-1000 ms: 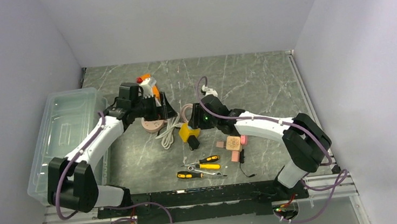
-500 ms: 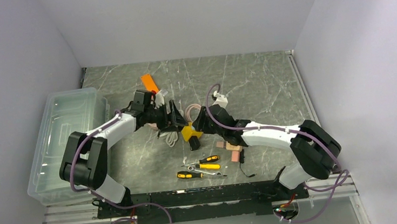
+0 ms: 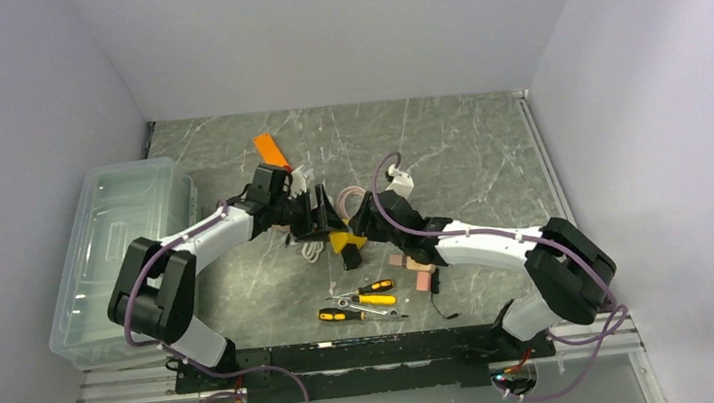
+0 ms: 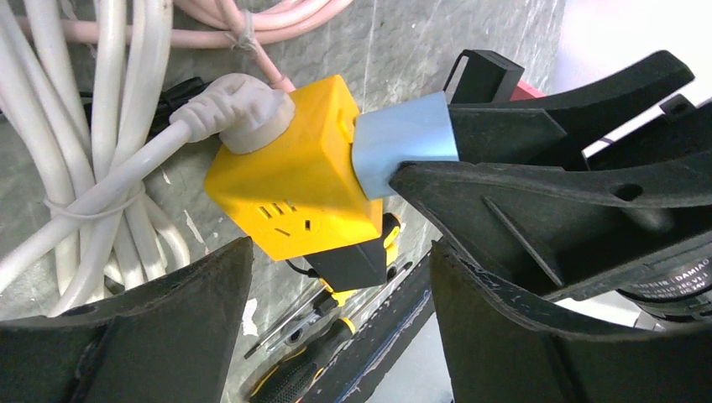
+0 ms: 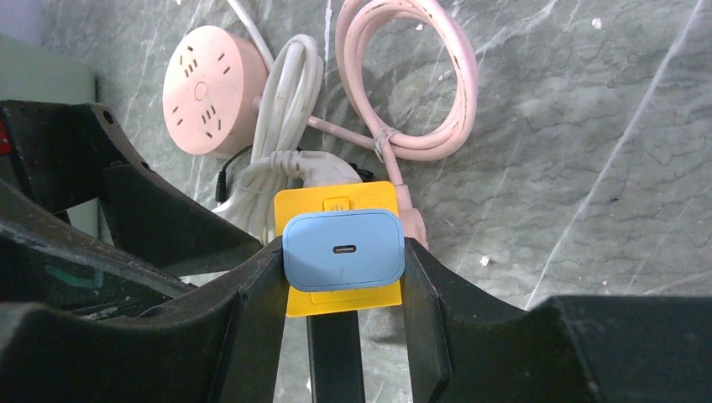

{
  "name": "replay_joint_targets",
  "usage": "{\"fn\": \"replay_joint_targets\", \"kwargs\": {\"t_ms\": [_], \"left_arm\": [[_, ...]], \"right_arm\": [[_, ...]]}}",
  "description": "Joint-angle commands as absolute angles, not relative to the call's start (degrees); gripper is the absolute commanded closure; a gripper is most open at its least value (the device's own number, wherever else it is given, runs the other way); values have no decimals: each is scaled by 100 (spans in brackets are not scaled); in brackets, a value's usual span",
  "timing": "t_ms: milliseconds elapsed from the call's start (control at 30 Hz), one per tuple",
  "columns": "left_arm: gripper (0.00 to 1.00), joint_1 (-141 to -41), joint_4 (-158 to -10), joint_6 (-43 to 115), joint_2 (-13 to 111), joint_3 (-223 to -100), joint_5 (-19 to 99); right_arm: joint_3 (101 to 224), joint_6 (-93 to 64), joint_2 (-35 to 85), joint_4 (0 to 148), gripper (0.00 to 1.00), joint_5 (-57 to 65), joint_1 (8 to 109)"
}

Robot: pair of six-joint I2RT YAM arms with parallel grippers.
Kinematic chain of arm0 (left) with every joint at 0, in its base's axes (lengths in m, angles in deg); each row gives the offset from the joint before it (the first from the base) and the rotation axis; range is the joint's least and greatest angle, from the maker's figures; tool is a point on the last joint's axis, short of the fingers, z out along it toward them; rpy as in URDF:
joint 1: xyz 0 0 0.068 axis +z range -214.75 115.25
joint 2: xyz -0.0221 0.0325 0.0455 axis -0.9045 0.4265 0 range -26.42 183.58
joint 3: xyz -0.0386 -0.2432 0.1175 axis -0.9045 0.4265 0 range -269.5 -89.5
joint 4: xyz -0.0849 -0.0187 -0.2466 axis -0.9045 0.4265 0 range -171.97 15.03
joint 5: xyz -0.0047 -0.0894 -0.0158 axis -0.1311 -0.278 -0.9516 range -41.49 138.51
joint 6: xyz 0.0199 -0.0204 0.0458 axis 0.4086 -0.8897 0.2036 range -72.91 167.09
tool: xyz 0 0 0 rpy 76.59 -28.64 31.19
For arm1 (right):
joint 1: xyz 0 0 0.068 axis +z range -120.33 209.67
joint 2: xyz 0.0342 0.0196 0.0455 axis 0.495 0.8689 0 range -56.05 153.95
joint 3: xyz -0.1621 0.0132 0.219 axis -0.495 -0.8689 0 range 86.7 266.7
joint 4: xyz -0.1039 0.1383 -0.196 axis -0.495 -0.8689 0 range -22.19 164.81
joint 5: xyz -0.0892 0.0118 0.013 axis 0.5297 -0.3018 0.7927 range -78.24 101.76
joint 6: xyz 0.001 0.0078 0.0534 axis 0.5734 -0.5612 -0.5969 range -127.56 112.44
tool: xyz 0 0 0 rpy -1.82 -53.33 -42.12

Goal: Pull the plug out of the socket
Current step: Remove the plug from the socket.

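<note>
Low over the desk [image 3: 465, 143], the right hand [image 5: 342, 252] pinches the blue plug [image 5: 342, 239]; the left hand [image 4: 340, 248] is open beside the yellow socket [image 4: 294, 193], not gripping it.

From above, the plug [image 5: 343, 250] is hidden and the socket [image 3: 343, 242] mostly covered.

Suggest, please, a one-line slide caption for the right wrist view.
Right gripper clamped on the blue charger seated in the yellow socket cube, pink cable coiled beyond.
</note>
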State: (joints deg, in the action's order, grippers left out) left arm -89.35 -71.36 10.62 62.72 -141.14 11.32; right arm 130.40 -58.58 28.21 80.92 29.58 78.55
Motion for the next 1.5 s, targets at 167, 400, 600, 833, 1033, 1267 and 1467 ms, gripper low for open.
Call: {"fn": "replay_joint_targets", "kwargs": {"t_ms": [167, 400, 600, 833, 1033, 1267, 1467], "left_arm": [[18, -8963, -7561, 538, 6542, -13849, 1058], [17, -8952, -8220, -45, 6588, -13601, 1132], [16, -8910, -8862, -691, 6417, -13187, 1441], [17, -8851, -9734, -1567, 6305, -12662, 1674], [18, -8813, -9985, -1769, 6233, -12497, 1806], [19, -8821, -10039, -1914, 6402, -12575, 1818], [22, -8860, -10064, -2023, 6619, -12665, 1749]], "right_arm": [[12978, -6036, 2552, 8228, 100, 3347, 7836], [12902, -6073, 2465, 8314, 100, 3338, 7862], [12874, -6090, 2432, 8328, 100, 3314, 7886], [12850, -6108, 2374, 8352, 100, 3320, 7915], [12837, -6125, 2371, 8351, 100, 3313, 7932], [12854, -6142, 2371, 8369, 100, 3336, 7983], [12852, -6185, 2341, 8407, 100, 3284, 7998]]}}
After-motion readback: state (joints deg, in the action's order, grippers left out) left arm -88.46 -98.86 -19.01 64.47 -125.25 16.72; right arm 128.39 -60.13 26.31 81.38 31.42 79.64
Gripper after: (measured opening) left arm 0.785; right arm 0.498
